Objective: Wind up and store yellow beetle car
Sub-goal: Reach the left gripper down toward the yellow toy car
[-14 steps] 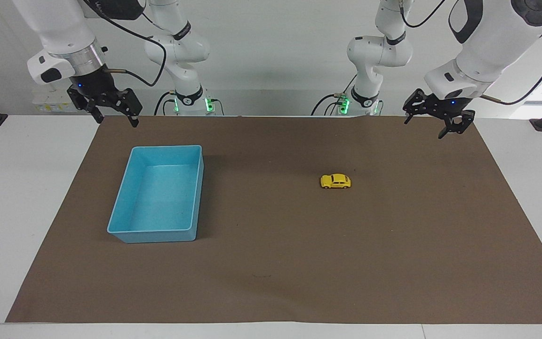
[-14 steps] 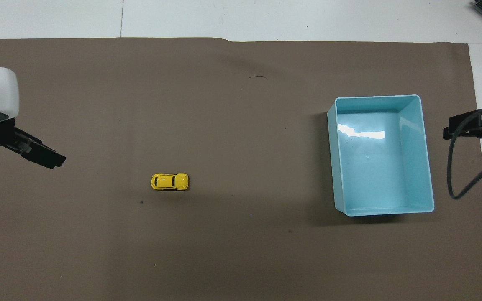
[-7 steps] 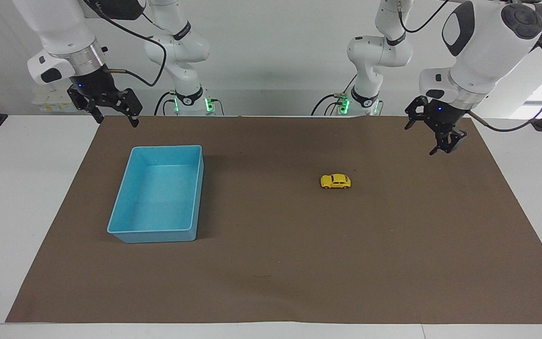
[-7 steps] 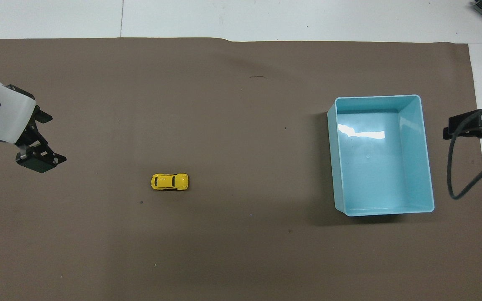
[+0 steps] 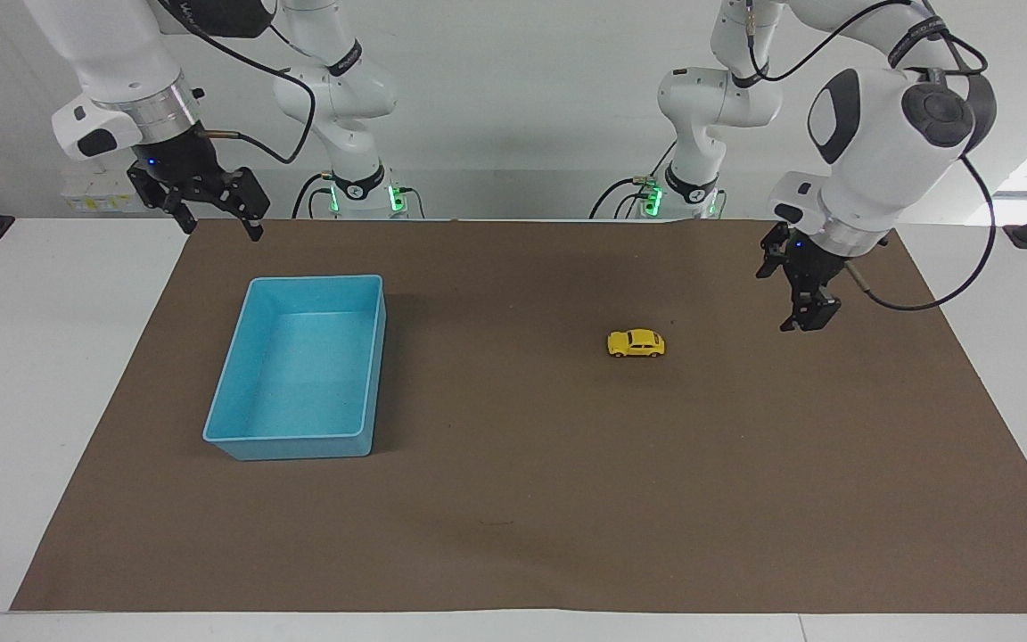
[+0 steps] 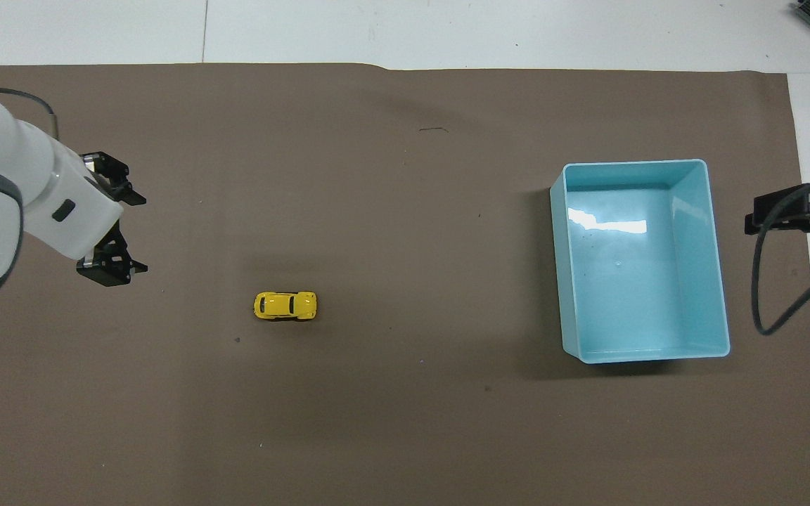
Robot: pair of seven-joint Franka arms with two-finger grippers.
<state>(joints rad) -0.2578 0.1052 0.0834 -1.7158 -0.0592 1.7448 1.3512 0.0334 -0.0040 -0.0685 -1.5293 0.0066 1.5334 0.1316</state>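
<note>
— Where's the yellow beetle car (image 5: 636, 343) sitting?

— On its wheels on the brown mat (image 5: 513, 499) that covers the table (image 5: 23, 357), out in the open. The left hand (image 5: 801, 308) hangs in the air over the mat, a little toward its own arm's end of the table from the car, pointing down, and nothing is in it. Its fingers stand apart.

— And the other one?

— The right hand (image 5: 210, 209) waits up over the mat's edge at the robots' end, to the side of the light blue bin (image 5: 237, 441). Its fingers are spread too, empty. The bin is empty as well, and well apart from the car.

— So nothing is wound or stored yet. What worries you?

— The car is tiny and on free wheels. If one finger of the left hand lands first, I'd expect a nudge to send it rolling off before the fingers meet. A grip across the rounded roof could also squirt it out sideways.

— And the winding?

— It probably means dragging it backward on the mat. Press too lightly and the wheels may skid on the paper; too hard and the mat may wrinkle. Letting go early would shoot it away from the bin.
</note>
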